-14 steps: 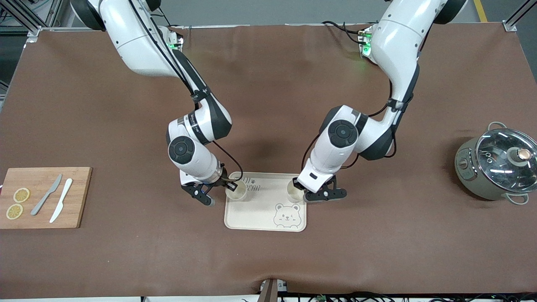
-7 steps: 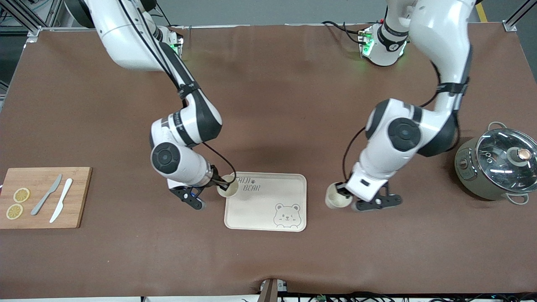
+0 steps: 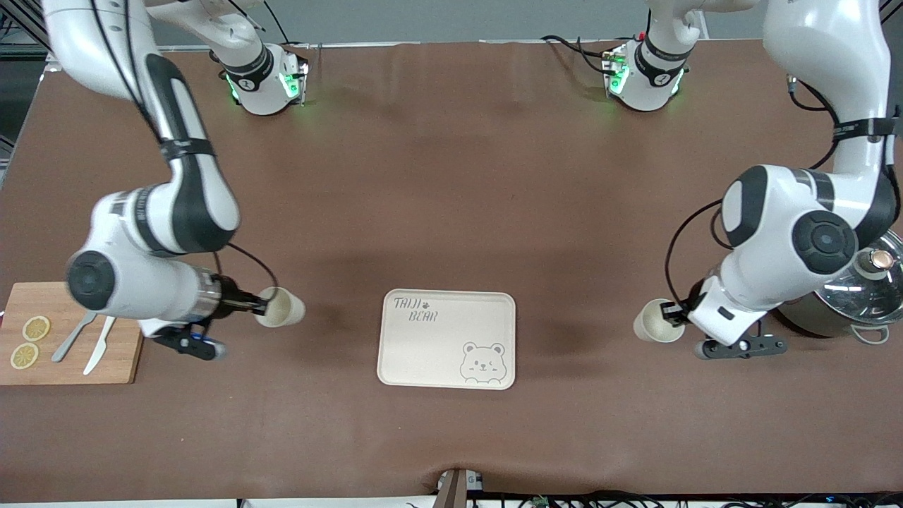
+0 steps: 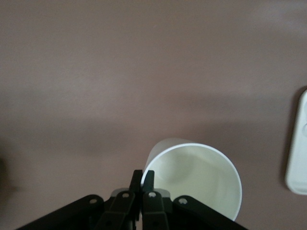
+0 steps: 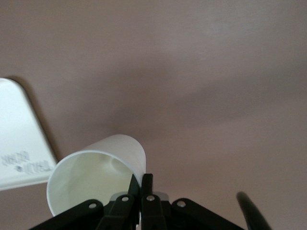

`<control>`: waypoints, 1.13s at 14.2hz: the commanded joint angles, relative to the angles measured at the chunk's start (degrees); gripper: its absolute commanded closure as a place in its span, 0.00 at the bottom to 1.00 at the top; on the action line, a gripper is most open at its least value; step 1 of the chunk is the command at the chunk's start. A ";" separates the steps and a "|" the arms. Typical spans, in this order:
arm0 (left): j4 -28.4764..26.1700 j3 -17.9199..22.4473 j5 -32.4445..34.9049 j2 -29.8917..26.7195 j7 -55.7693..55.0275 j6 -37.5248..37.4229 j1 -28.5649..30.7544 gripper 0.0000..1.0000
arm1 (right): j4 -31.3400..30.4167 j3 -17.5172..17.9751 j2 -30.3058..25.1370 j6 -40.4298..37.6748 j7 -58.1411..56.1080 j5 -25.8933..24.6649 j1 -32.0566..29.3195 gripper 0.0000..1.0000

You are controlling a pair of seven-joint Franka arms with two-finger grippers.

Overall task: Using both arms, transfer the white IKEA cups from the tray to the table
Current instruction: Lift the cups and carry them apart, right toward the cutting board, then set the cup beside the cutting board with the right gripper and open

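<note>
My right gripper [image 3: 262, 307] is shut on the rim of one white IKEA cup [image 3: 281, 308] and holds it tilted over the brown table, between the cutting board and the bear tray [image 3: 423, 353]. In the right wrist view the fingers [image 5: 141, 178] pinch the cup's wall [image 5: 96, 177]. My left gripper [image 3: 679, 315] is shut on the rim of the second white cup [image 3: 655, 330] and holds it over the table between the tray and the pot. In the left wrist view the fingers [image 4: 143, 173] pinch that cup's wall [image 4: 196, 177]. The tray holds nothing.
A grey-green pot with a glass lid [image 3: 850, 296] stands at the left arm's end, partly under the left arm. A wooden cutting board [image 3: 70, 353] with lemon slices [image 3: 28, 342] and two knives [image 3: 102, 346] lies at the right arm's end. The tray's edge shows in both wrist views [image 4: 298, 143] [image 5: 19, 143].
Both arms have lifted their cups off the tray and swung outward: the right gripper toward the cutting board, the left gripper toward the pot. The tray now holds nothing.
</note>
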 commanded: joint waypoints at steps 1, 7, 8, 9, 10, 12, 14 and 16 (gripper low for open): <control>-3.85 -0.70 0.53 -2.32 3.10 -0.85 2.41 1.00 | -9.97 1.16 -6.13 1.68 -7.26 -1.52 -5.05 1.00; -7.02 -0.62 0.53 -2.41 3.54 -0.42 4.00 1.00 | -23.33 1.25 -7.90 12.82 -25.19 -5.13 -16.04 1.00; -7.98 -0.62 0.53 -2.41 3.46 0.37 4.00 1.00 | -25.79 1.16 -7.99 15.72 -27.21 -5.13 -16.74 1.00; -9.13 -0.62 0.53 -2.67 3.28 1.42 3.91 1.00 | -27.64 1.16 -7.64 18.71 -30.10 -5.13 -18.06 1.00; -9.92 -0.62 0.53 -2.67 3.19 2.04 3.91 1.00 | -28.97 1.25 -7.38 21.17 -32.74 -5.13 -19.55 1.00; -11.76 -0.62 0.53 -2.85 2.93 3.79 4.00 1.00 | -29.33 1.25 -7.20 22.52 -34.08 -5.13 -20.27 1.00; -16.05 -0.62 0.45 -3.98 2.40 7.65 3.91 1.00 | -30.29 1.25 -7.20 22.69 -34.08 -5.13 -20.18 1.00; -20.89 -0.62 0.45 -4.78 2.40 13.88 4.00 1.00 | -31.43 1.25 -7.20 23.74 -34.08 -5.13 -20.09 1.00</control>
